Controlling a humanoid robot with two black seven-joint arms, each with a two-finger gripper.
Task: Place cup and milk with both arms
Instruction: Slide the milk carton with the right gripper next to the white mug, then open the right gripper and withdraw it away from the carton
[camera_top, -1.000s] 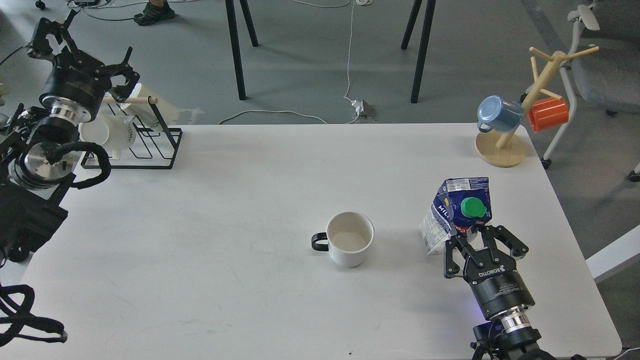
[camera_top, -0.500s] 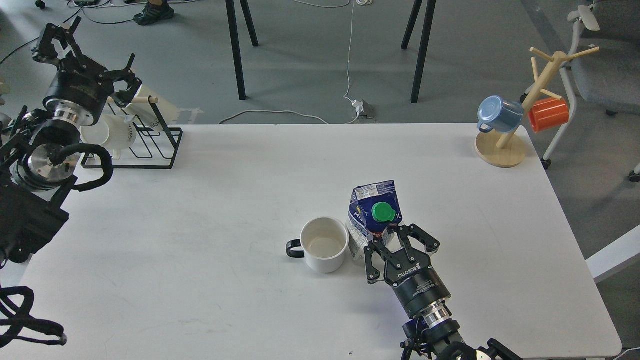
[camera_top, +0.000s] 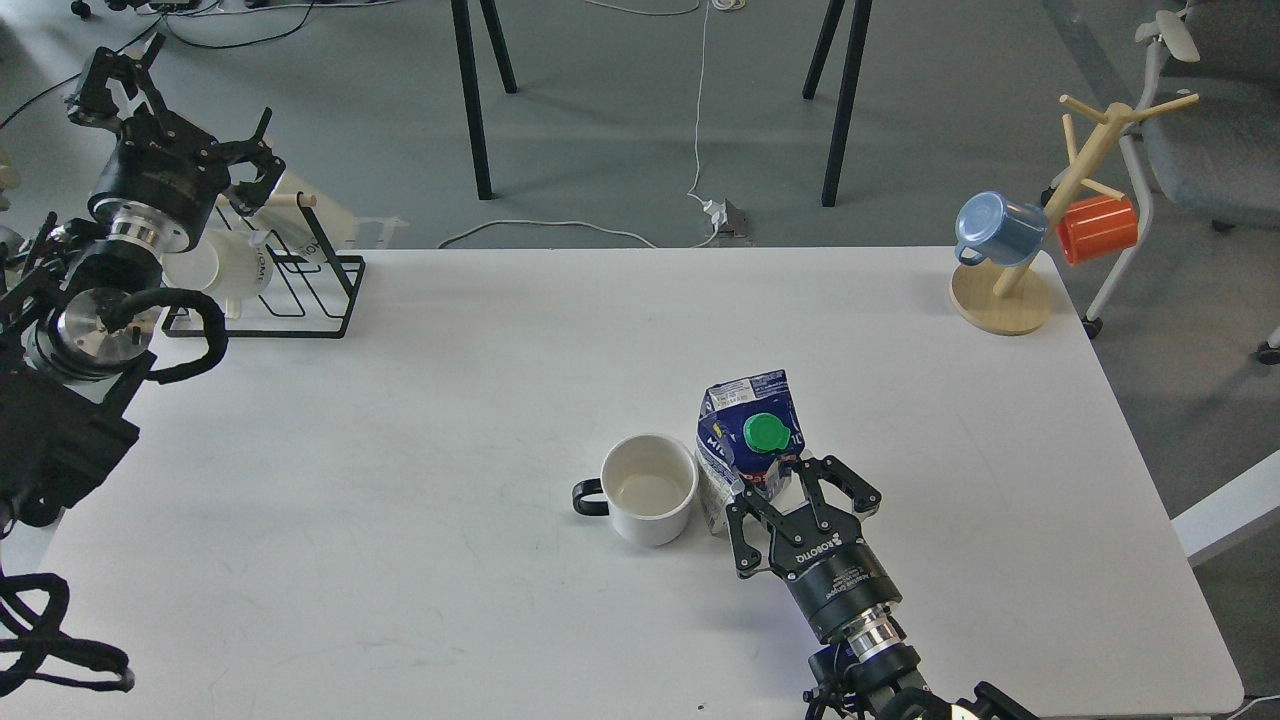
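A white cup (camera_top: 648, 490) with a black handle stands upright on the white table (camera_top: 450, 400), handle to the left. A blue milk carton (camera_top: 745, 425) with a green cap stands tilted right beside the cup, touching its right side. My right gripper (camera_top: 797, 482) comes in from the bottom edge and is about half open at the carton's lower part. My left gripper (camera_top: 185, 112) is open and empty at the far left, raised above a black wire rack (camera_top: 330, 290).
The wire rack holds white mugs (camera_top: 235, 275) at the table's back left corner. A wooden mug tree (camera_top: 1000, 295) at the back right carries a blue cup (camera_top: 995, 228) and an orange cup (camera_top: 1097, 228). Table legs and cables lie on the floor beyond.
My right gripper carried the milk carton left to the cup, and the cup shifted left with it. In the last half second the carton sank slightly. The left arm barely moved.
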